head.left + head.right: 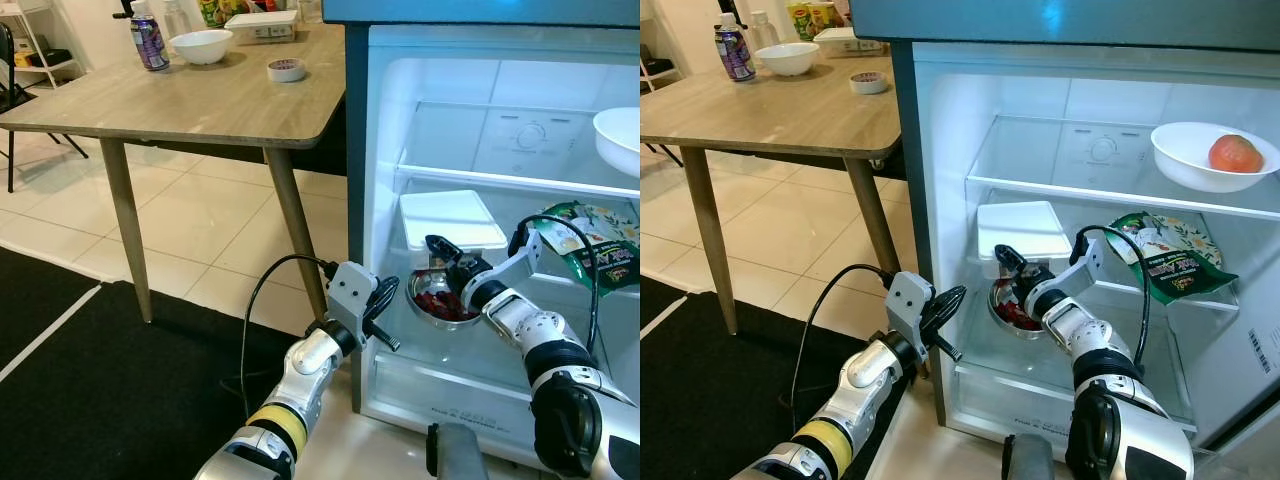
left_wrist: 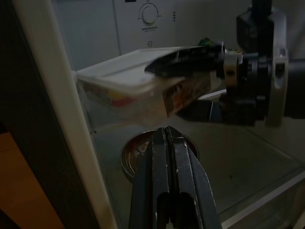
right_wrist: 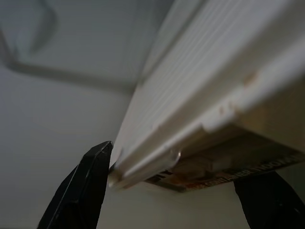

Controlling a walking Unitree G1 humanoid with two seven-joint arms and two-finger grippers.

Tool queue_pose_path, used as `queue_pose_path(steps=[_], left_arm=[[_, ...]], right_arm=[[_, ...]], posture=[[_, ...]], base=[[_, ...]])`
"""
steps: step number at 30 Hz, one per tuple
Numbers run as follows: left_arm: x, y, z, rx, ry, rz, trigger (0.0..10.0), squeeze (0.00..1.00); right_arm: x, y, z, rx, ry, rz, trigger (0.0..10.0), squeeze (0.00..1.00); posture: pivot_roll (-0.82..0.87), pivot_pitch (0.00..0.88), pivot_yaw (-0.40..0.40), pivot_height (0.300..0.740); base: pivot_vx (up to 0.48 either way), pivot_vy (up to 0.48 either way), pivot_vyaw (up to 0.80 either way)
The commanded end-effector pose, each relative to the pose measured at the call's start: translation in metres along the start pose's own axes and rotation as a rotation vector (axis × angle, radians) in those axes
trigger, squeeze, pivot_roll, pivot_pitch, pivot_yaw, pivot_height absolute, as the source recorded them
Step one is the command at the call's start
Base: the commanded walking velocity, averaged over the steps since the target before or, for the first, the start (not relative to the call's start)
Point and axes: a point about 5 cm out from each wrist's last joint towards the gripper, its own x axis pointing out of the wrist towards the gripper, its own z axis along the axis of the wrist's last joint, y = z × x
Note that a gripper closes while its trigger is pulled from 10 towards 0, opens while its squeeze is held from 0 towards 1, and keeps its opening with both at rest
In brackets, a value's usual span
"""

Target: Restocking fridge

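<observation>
the open fridge point(image 1: 940, 250) filled the right half of the head views, its door out of frame. the right gripper point(image 1: 1012, 264) reached in from the lower right to the middle shelf, just right of the frame's centre in the right eye view. its two black fingers point(image 3: 81, 188) stood apart, one on each side of the lower edge of a white-lidded plastic container point(image 1: 1025, 228); whether they pressed on it could not be told. that container sat at the left of the middle shelf, and a printed label showed under its lid in the right wrist view. directly below the gripper, a small metal bowl of red food point(image 1: 1012, 310) rested on the glass shelf point(image 1: 1060, 365) above the crisper drawer. to the right of the container lay a green snack bag point(image 1: 1165, 258), tilted against the shelf. on the top shelf, in the upper right of the frame, a white bowl point(image 1: 1200, 170) held a reddish fruit point(image 1: 1236, 153).

the left gripper point(image 1: 945, 305) hung at the lower centre, just outside the fridge's left wall, its fingers pressed together with nothing between them, pointing in toward the metal bowl.

in the upper left stood a wooden table point(image 1: 200, 100) carrying a purple-labelled bottle point(image 1: 148, 38), a white bowl on the table point(image 1: 202, 45), a roll of tape point(image 1: 286, 69) and a flat white box point(image 1: 262, 24). beneath it were pale floor tiles point(image 1: 200, 220) and a black mat point(image 1: 100, 390).
</observation>
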Motion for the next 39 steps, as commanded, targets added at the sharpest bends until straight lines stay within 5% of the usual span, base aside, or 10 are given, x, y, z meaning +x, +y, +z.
queue_pose_path(steps=[1,19,21,22,39], left_arm=[[0.009,-0.014,0.005,-0.029,-0.043,-0.021,10.0,0.0],[0.009,-0.014,0.006,-0.033,-0.046,-0.019,10.0,0.0],[0.009,-0.014,0.006,-0.034,-0.045,-0.019,10.0,0.0],[0.009,-0.014,0.006,-0.034,-0.044,-0.02,10.0,0.0],[0.01,-0.015,0.006,-0.034,-0.046,-0.025,10.0,0.0]], right_arm=[[-0.004,-0.005,-0.001,0.008,0.034,-0.018,10.0,0.0],[-0.006,-0.007,-0.001,-0.019,0.067,-0.035,10.0,0.0],[-0.005,-0.005,0.0,-0.01,0.064,-0.018,4.5,0.0],[-0.003,-0.002,0.0,-0.006,0.05,-0.007,0.0,0.0],[0.02,0.029,-0.01,0.083,-0.012,0.014,0.0,0.0]], posture=[[-0.08,0.0,0.06,0.381],[-0.08,0.0,0.057,0.381],[-0.08,0.0,0.057,0.381],[-0.08,0.0,0.057,0.381],[-0.08,0.0,0.05,0.381]], base=[[0.0,0.0,0.0],[0.0,0.0,0.0],[0.0,0.0,0.0],[0.0,0.0,0.0],[0.0,0.0,0.0]])
